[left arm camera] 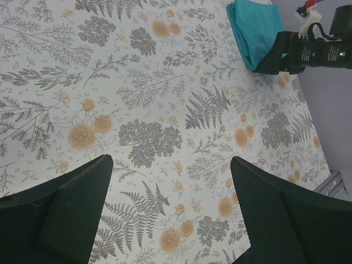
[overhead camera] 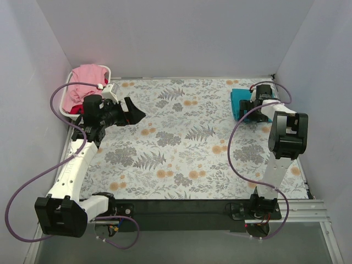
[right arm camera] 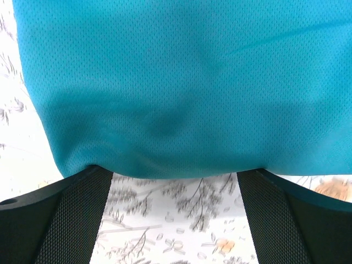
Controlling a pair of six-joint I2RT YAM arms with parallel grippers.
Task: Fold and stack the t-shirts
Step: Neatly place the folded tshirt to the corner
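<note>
The teal t-shirt (overhead camera: 238, 102) lies folded into a small rectangle at the far right of the table. My right gripper (overhead camera: 251, 106) is open at its near edge. In the right wrist view the teal cloth (right arm camera: 176, 77) fills the top and the gripper (right arm camera: 174, 171) has its fingertips (right arm camera: 91, 181) spread at the hem, not closed on it. The pink t-shirt (overhead camera: 87, 78) lies crumpled in the white basket (overhead camera: 114, 88) at the far left, with a bit of red cloth (overhead camera: 77, 110) beneath it. My left gripper (overhead camera: 136, 114) is open and empty above the table beside the basket.
In the left wrist view the left gripper (left arm camera: 171, 160) hovers over the flowered table cover (left arm camera: 148, 110), with the teal shirt (left arm camera: 254, 30) and the right gripper (left arm camera: 280, 58) far off. Grey walls enclose the table on three sides.
</note>
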